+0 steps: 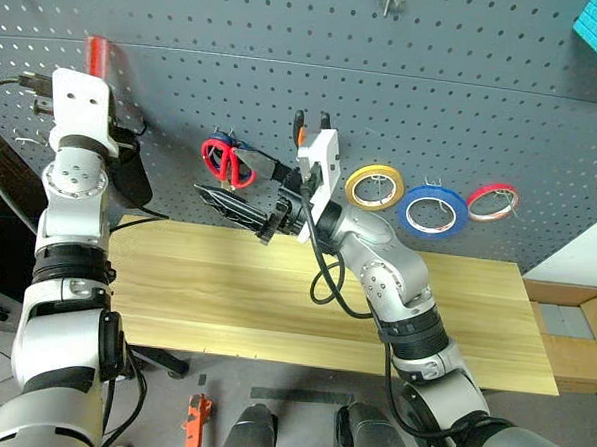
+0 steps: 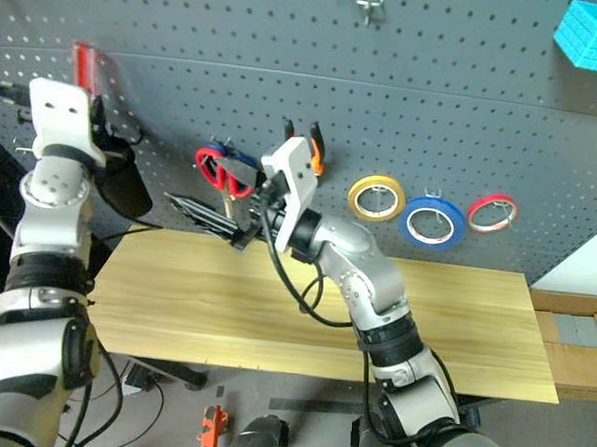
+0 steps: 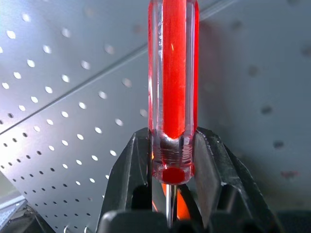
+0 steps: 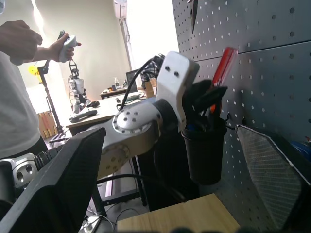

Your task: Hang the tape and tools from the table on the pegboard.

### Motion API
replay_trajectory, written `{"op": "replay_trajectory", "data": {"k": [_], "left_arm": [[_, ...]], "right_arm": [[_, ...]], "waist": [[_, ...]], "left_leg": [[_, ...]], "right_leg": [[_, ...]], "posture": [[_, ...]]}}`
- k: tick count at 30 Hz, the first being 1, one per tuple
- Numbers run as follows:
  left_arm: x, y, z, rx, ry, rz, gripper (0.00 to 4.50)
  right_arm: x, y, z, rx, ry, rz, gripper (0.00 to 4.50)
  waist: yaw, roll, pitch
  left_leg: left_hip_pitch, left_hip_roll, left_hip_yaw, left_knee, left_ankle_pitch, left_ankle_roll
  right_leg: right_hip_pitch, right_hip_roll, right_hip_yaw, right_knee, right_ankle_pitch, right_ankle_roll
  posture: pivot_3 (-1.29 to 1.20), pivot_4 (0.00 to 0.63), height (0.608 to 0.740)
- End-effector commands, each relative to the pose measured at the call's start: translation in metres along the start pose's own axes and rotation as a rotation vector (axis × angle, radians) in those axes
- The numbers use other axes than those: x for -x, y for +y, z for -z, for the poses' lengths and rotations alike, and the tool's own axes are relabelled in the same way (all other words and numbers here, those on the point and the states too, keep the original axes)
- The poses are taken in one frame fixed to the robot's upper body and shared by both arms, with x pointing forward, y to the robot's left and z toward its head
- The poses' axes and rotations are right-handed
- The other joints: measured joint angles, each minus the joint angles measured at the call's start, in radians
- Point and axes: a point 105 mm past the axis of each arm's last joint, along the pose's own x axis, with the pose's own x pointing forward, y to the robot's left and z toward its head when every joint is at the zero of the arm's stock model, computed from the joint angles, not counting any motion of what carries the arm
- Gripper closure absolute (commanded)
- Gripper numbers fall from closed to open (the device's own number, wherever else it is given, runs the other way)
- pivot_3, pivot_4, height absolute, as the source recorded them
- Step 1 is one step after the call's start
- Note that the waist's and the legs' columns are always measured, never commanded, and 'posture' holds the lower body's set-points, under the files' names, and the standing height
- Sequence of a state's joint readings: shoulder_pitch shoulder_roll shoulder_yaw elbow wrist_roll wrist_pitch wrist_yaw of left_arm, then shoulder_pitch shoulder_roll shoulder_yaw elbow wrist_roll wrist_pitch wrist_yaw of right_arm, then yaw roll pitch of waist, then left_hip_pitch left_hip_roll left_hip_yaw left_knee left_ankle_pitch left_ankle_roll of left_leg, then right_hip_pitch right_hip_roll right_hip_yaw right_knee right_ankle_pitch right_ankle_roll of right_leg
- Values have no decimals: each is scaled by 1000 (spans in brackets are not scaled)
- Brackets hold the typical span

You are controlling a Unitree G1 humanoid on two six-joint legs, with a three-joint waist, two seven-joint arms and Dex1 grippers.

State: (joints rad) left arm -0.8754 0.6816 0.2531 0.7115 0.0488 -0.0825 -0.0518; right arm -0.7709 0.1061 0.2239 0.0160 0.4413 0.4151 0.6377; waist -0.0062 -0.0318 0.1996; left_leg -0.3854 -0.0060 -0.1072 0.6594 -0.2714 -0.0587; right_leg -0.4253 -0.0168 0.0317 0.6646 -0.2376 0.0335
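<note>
Clamping the red-handled screwdriver [image 3: 172,73] upright, the left gripper [image 3: 172,170] hovers over the black cup [image 4: 204,150] on the pegboard [image 1: 436,81], likely to drop it in.

Left arm raised at the left, its gripper [image 3: 172,160] pointing up toward the board, both fingers [image 3: 130,167] clamped on a red handle. Right arm bent across the middle, wrist turned left, its gripper [image 1: 241,209] level with fingers spread wide, holding nothing
</note>
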Motion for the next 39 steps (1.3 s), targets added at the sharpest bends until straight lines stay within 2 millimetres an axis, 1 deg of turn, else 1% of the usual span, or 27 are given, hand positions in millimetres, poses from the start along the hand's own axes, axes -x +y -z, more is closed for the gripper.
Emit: {"op": "replay_trajectory", "data": {"k": [1, 5, 7, 8, 13, 14, 15, 16, 18, 20, 23, 25, 26, 28, 31, 32, 34, 36, 37, 39], "left_arm": [[4, 11, -11, 75, -23, -51, 3685], [7, 9, -9, 107, -1, -57, 3685], [7, 7, -8, 117, 7, -57, 2964], [7, 7, -8, 119, 10, -56, 2685], [3, 6, -16, 130, 1, -43, 951], [2, 5, -16, 129, 1, -41, 664], [2, 5, -18, 130, -3, -38, 273], [2, 4, -19, 131, -4, -36, 67], [2, 3, -21, 138, -11, -29, 67], [3, -2, -28, 162, -32, 1, 67], [7, -13, -51, 205, -104, 81, 67], [19, -25, -75, 214, -172, 167, 67], [25, -29, -83, 218, -192, 195, 67], [39, -34, -95, 219, -214, 229, 67], [58, -41, -104, 206, -215, 249, 67], [69, -49, -106, 199, -214, 268, 67], [91, -65, -101, 245, -170, 299, 67], [115, -85, -83, 271, -81, 355, 67], [123, -90, -77, 274, -49, 372, 67], [143, -108, -53, 286, 57, 421, 67]], "right_arm": [[-4, 4, -8, 29, -28, -24, 0], [-4, 2, -7, 30, -24, -23, 0], [-4, 2, -7, 30, -23, -24, 0], [-4, 2, -6, 31, -22, -25, 0], [-5, 1, -5, 33, -20, -24, 0], [-4, 1, -4, 35, -19, -23, 0], [-4, 1, -4, 36, -19, -23, 0], [-4, 0, -3, 37, -19, -23, 0], [-4, -1, -3, 42, -17, -22, 0], [-1, -3, -3, 62, -4, -23, 0], [5, -6, -7, 89, 8, -24, 0], [17, -8, -13, 111, 18, -15, 0], [22, -8, -15, 119, 23, -12, 0], [32, -9, -18, 125, 33, 5, 0], [43, -9, -19, 124, 49, 38, 0], [49, -9, -18, 121, 57, 57, 0], [60, -10, -13, 118, 85, 99, 0], [74, -13, -1, 130, 145, 155, 0], [78, -14, 4, 135, 166, 173, 0], [94, -21, 25, 128, 251, 255, 0]], "waist": [[0, 0, 0], [2, 0, 0], [2, 0, 0], [2, 0, 0], [4, 0, 0], [4, 0, 0], [4, 0, 0], [4, 0, 0], [4, 0, 0], [4, 0, 0], [7, -1, -1], [8, -1, -1], [9, -1, -1], [9, -2, -1], [9, -2, -2], [8, -2, -2], [8, -1, -3], [9, -2, -6], [10, -2, -7], [11, -2, -8]], "left_leg": [[0, 0, 0, 0, 0, 0], [0, 0, 0, 0, 0, 0], [0, 0, 0, 0, 0, 0], [0, 0, 0, 0, 0, 0], [0, 0, 0, 0, 0, 0], [0, 0, 0, 0, 0, 0], [0, 0, 0, 0, 0, 0], [0, 0, 0, 0, 0, 0], [0, 0, 0, 0, 0, 0], [0, 0, 0, 0, 0, 0], [0, 0, 0, 0, 0, 0], [0, 0, 0, 0, 0, 0], [-1, 0, 0, 0, 0, -1], [-1, -1, 1, 0, 0, -1], [-1, 0, 1, 0, 0, -1], [-1, 0, 2, 0, 0, -1], [0, 0, 2, 0, 0, -1], [0, 0, 3, 0, 0, -1], [1, 0, 4, 0, 0, -1], [1, 0, 5, 0, 0, -1]], "right_leg": [[0, 0, 0, 0, 0, 0], [0, 0, 0, 0, 0, 0], [0, 0, 0, 0, 0, 0], [0, 0, 0, 0, 0, 0], [0, 0, 0, 0, 0, 0], [0, 0, 0, 0, 0, 0], [0, 0, 0, 0, 0, 0], [0, 0, 0, 0, 0, 0], [0, 0, 0, 0, 0, 0], [0, 0, 0, 0, 0, 0], [0, 0, 0, 0, 0, 0], [0, -1, 0, 0, 0, 0], [0, -1, 0, 0, 0, 0], [0, -2, 1, -1, 0, 0], [0, -2, 2, -1, 0, 0], [0, -2, 2, -1, 0, 0], [0, -2, 3, -1, 0, 0], [0, -2, 4, -1, 0, 0], [1, -2, 5, -1, 0, 0], [1, -2, 5, 0, 0, 0]], "posture": [[99, 186, 740], [106, 184, 740], [106, 184, 740], [105, 183, 740], [112, 177, 740], [113, 176, 740], [113, 174, 740], [112, 174, 740], [113, 169, 740], [113, 163, 740], [119, 150, 740], [125, 143, 740], [125, 143, 740], [125, 138, 740], [128, 124, 740], [127, 123, 740], [125, 117, 740], [129, 105, 740], [129, 103, 740], [133, 100, 740]]}}
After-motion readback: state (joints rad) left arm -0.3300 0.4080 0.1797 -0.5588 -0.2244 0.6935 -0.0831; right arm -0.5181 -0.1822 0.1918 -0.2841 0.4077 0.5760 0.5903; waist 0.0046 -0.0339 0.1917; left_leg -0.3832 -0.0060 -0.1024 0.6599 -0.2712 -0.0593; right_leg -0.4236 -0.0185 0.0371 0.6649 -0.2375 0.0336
